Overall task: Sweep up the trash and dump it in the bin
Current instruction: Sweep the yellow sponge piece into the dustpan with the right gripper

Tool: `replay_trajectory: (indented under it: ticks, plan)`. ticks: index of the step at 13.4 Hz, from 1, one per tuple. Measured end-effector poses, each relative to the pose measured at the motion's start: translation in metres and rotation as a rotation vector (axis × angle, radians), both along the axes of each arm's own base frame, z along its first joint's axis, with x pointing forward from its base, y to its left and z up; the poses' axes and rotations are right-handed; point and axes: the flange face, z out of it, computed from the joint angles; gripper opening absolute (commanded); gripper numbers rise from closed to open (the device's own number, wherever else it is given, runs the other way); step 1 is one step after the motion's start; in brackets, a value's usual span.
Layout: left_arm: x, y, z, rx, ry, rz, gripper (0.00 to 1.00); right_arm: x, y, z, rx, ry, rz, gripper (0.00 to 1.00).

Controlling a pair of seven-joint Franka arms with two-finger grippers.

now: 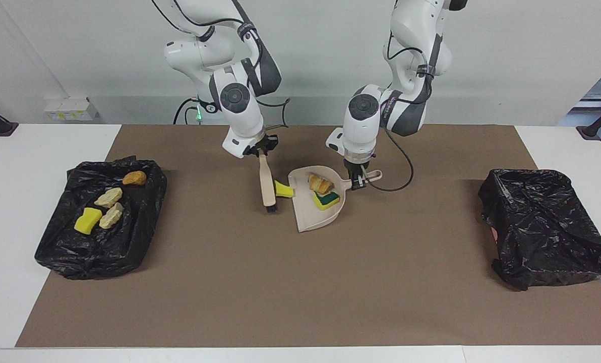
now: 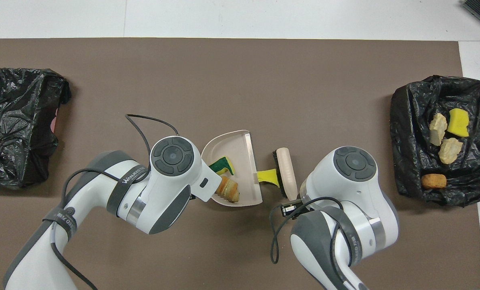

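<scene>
- Left arm: a dark band on the forearm bears white lettering that seems to read "WANJEEQ"; the rest is too small to read.
- Left gripper [image 1: 357, 177]: fingers closed on the handle of the beige dustpan [image 1: 303, 218], which rests on the brown mat [image 1: 300, 292] just below the jaws, with its open mouth turned toward the right arm's end of the table.
- Right gripper [image 1: 263, 149]: fingers clamped on the top of the beige brush [image 1: 266, 181]; the brush hangs down from the jaws and its dark bristles meet the mat beside the pan's mouth.
- Trash in the pan: an orange-striped roll [image 1: 320, 183] and, touching it, a yellow-and-green sponge [image 1: 325, 200], both just beside the left jaws.
- Trash between the tools: a yellow sponge bit [image 1: 283, 189] lies against the brush, at the lip of the pan.
- Black-lined bin [image 1: 58, 252] at the right arm's end of the table, well apart from both jaws: it holds a yellow sponge piece [image 1: 87, 221], two tan chunks [image 1: 109, 197] [image 1: 111, 216] and a brown bread-like lump [image 1: 134, 177].
- Second black bag-lined bin [image 1: 547, 227] at the left arm's end of the table, well apart from the jaws; a small patch of pink shows at one edge, and I cannot tell what it is.
- White box [image 1: 71, 109] with yellow marks by the wall; its marks are unreadable.
</scene>
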Motion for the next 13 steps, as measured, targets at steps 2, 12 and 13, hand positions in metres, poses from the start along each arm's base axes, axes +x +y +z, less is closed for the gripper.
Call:
replay_trajectory:
  ticks: [2, 12, 13]
  plan:
    - [0.0, 0.0, 0.0, 0.0, 0.0, 0.0, 0.0, -0.006, 0.017, 0.003, 0.036, 0.001, -0.001, 0.0]
    - [0.0, 0.0, 0.0, 0.0, 0.0, 0.0, 0.0, 0.002, 0.058, 0.073, 0.131, 0.026, -0.035, 0.0]
    - [0.0, 0.001, 0.0, 0.0, 0.0, 0.0, 0.0, 0.004, 0.06, 0.08, 0.131, 0.019, -0.052, 0.0]
